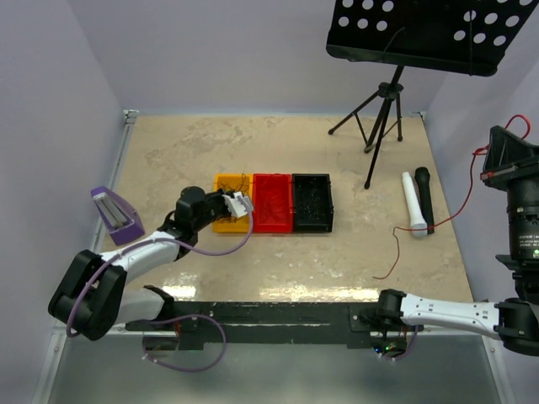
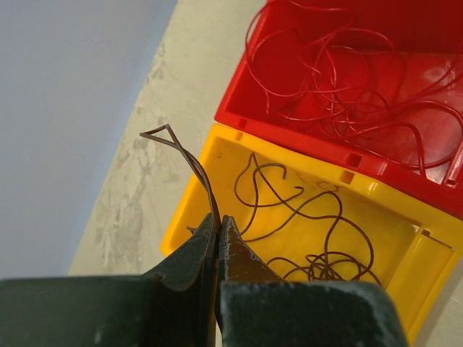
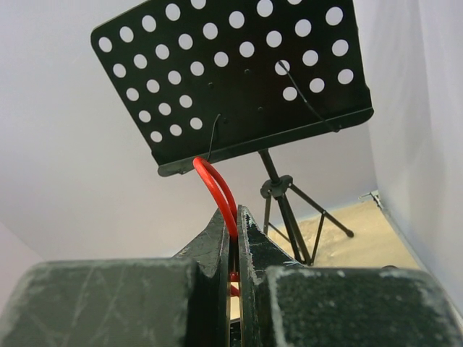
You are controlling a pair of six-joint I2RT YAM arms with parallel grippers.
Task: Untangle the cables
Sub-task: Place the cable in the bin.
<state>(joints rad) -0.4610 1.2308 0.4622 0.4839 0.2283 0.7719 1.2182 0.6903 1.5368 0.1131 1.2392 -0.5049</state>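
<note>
Closest to my left wrist lens, the left gripper (image 2: 218,224) has its fingers pressed together on a single dark brown strand (image 2: 189,160), which curls up from the tips and ends in a small kinked triangle out over the table (image 2: 137,188). Just beyond the tips sits the yellow bin (image 2: 289,155) with a loose heap of dark wires (image 2: 318,238) in it, and touching it is the red bin (image 2: 289,134), holding curly red wires (image 2: 340,87). On the other side, the right gripper (image 3: 236,217) is pinched shut on a red loop (image 3: 215,184), high at the right side of the table and pointing up toward the music stand (image 3: 239,79). I read this as the sorting step: one dark strand is pulled free and ready to go in with its kind. Next I would carry the left tips further in over the yellow bin and part the fingers there. That free end is springy and hangs outside the rim, so it may cling or flip out when I release it.
</note>
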